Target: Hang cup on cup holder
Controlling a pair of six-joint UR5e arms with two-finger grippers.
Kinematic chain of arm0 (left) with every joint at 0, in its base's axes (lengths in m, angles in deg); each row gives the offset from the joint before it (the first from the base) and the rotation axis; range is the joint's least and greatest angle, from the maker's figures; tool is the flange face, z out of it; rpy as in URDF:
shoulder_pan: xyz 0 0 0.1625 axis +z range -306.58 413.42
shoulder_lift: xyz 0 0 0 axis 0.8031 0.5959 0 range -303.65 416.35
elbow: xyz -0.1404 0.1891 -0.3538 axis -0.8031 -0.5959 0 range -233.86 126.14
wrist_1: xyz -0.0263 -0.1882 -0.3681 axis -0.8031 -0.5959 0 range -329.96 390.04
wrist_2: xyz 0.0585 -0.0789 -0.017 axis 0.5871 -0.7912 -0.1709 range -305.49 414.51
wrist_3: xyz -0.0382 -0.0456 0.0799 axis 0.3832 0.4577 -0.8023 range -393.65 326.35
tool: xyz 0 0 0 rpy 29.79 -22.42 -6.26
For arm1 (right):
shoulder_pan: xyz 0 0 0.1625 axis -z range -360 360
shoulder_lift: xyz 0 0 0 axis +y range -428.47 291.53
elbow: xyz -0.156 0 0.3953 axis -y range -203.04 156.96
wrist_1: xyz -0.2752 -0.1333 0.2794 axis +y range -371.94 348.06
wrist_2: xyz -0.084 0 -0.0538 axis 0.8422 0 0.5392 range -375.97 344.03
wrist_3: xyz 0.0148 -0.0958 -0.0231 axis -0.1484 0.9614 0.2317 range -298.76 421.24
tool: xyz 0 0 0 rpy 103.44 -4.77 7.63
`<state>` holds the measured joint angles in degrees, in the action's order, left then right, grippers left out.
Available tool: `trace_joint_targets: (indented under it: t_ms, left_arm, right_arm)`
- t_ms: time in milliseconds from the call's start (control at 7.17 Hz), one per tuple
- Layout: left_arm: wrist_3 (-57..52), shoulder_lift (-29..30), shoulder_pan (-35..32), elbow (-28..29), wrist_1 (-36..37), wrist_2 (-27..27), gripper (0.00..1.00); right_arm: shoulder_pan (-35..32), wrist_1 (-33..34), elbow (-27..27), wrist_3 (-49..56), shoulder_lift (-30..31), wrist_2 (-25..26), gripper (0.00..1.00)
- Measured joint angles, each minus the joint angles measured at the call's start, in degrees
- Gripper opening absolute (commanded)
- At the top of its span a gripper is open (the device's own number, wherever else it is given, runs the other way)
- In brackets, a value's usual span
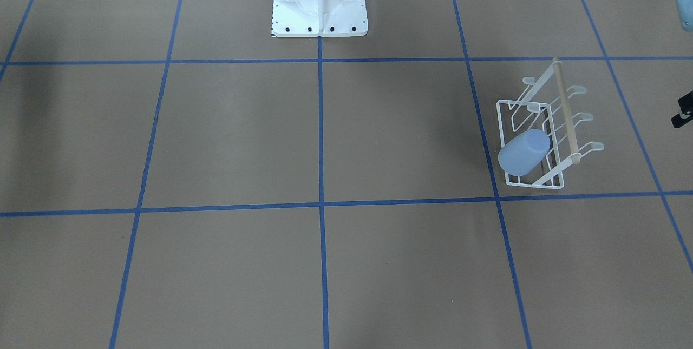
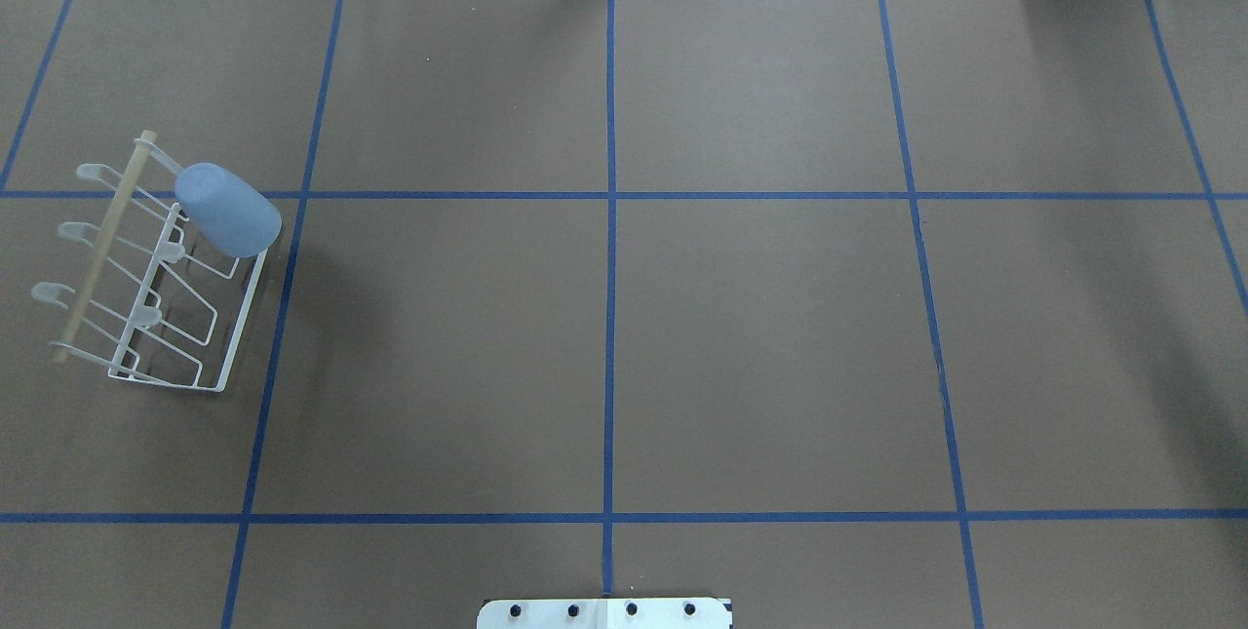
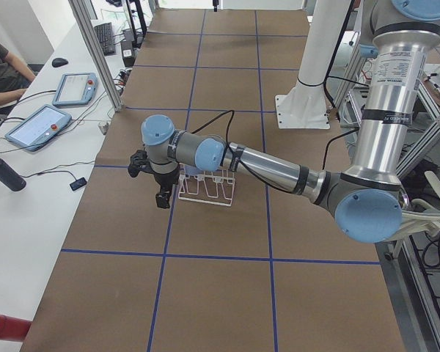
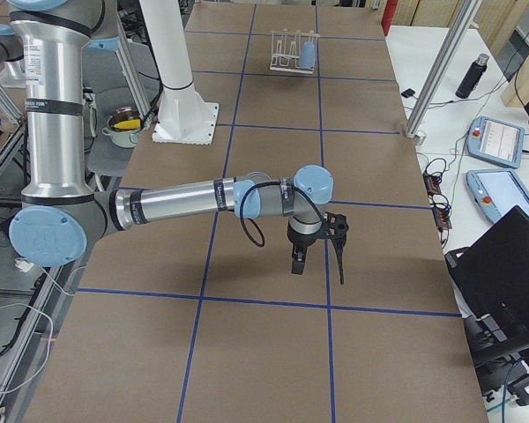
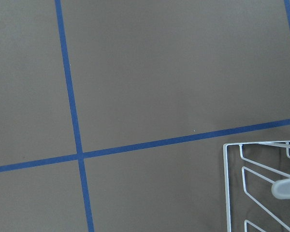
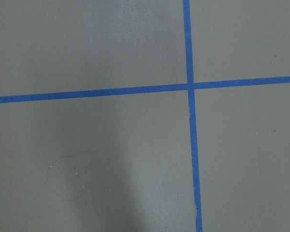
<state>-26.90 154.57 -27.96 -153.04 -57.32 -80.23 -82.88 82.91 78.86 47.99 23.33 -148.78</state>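
The worktop (image 2: 760, 336) carries only one cluster of things, far out on my left side, so any trouble would start there. My left arm (image 3: 271, 167) reaches across that area, its wrist high up and to the side of the cup holder (image 1: 567, 116). My right arm (image 4: 172, 203) is well apart over bare paper and looks harmless.

The holder is a light wire rack. I judge that a sideways swing of my left wrist could catch the wooden rod or a wire and drag or tip the whole thing.

The cup (image 1: 523, 152) hangs tilted over an end prong on the row facing the worktop's middle, closed end up toward the rod. To me the task looks done. The cup is only resting there, though, so a jolt to the rack could slide it off.

My left end effector (image 3: 152, 180) hangs just beside the holder, and I cannot tell whether its fingers are spread or pressed together. The same goes for my right end effector (image 4: 316, 242).

A bare prong tip (image 5: 284, 188) sits at the edge of my left wrist view, an easy snag if I descend.
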Motion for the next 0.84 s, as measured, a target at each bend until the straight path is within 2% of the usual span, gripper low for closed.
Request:
trace_joint_targets:
  t_ms: [837]
  left_arm:
    - [-0.1, 0.6, 0.0, -0.4, 0.0, -0.1, 0.98]
  right_arm:
    - [0.0, -10.8, -3.3, 0.2, 1.0, 1.7, 1.00]
